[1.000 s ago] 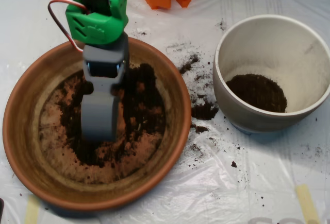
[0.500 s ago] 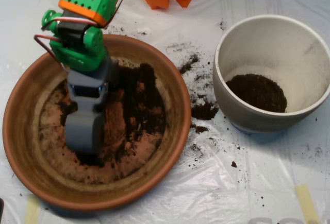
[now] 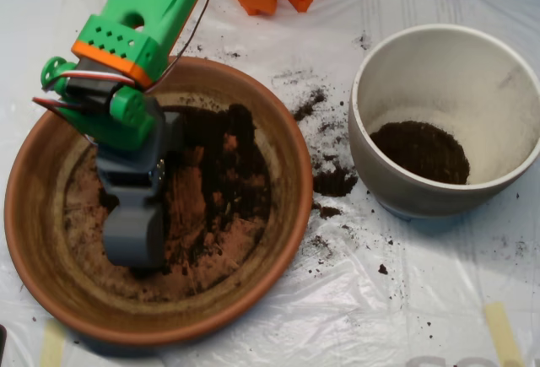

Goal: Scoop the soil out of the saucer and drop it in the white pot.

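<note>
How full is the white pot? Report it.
Mostly empty. The white pot holds only a small dark mound of soil on its bottom, with bare pale wall around and above it.

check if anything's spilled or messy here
Yes: loose soil lies scattered on the plastic sheet between the saucer and the white pot, outside both containers.

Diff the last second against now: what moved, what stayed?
The hand slid left across the saucer, from near the middle of the dish toward its left side, and the green arm swung left with it, leaning further over the rim. Soil in the saucer was dragged, baring more terracotta where the hand had been. Nothing lifted out. The white pot, its soil and the spilled crumbs are unchanged.
</note>
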Controlling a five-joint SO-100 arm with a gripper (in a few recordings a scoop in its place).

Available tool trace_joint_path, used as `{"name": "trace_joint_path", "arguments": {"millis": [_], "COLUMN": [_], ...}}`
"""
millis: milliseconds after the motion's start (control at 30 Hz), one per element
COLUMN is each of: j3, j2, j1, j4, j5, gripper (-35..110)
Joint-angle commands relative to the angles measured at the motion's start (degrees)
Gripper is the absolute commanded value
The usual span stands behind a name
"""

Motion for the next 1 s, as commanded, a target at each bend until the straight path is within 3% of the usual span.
{"name": "trace_joint_path", "arguments": {"millis": [0, 467, 967], "j3": [-5.3, -0.2, 39.5], "j2": [1.1, 4.0, 27.6], "j1": [0.0, 4.0, 1.1], "j4": [2.0, -2.3, -27.1], "j5": [-1.7, -5.9, -9.4], "gripper": [46, 36, 30]}}
